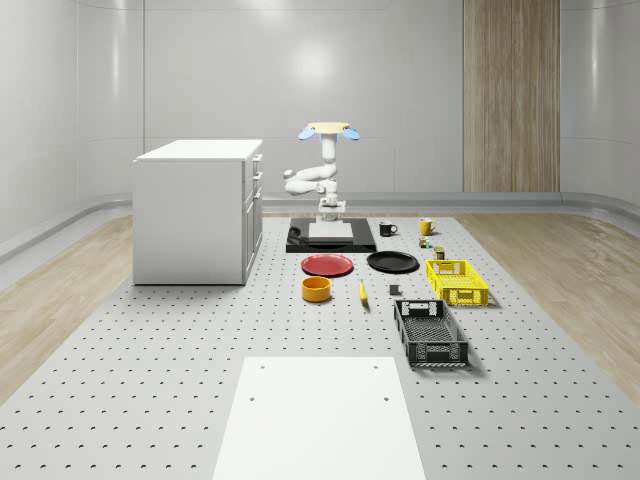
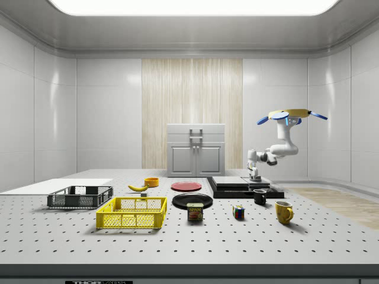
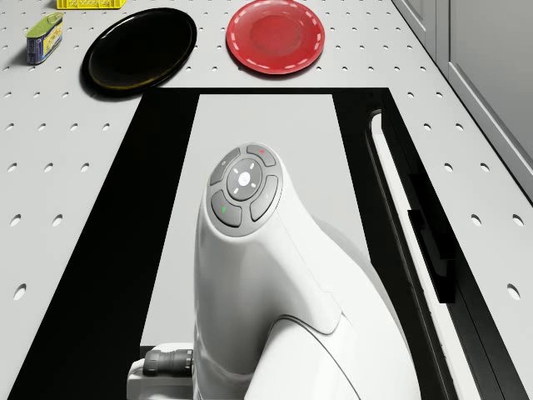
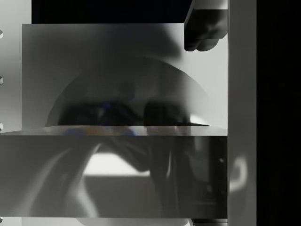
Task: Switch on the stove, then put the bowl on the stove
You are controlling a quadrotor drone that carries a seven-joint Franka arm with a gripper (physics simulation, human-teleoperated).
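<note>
Two task items matter at this moment: the stove (image 1: 331, 236), a black slab with a pale plate at centre frame of the whole-scene view, and the orange bowl (image 1: 317, 289), which stands empty on the tabletop (image 1: 150, 350) below and slightly left of the stove, just beside the red plate (image 1: 327, 264). The drone (image 1: 329, 131) hovers above the stove, with the arm folded down so that the end effector (image 1: 331, 211) sits close over the stove's pale plate; this posture suits reaching a switch along the stove's edge (judgement only). Whether the fingers are open or closed cannot be told.

Containers: the yellow crate (image 1: 457, 281), at right of centre, and the black crate (image 1: 430, 333), lower right, both appear empty. A black mug (image 1: 387, 228) and a yellow mug (image 1: 426, 226) stand upper right of the stove.
</note>
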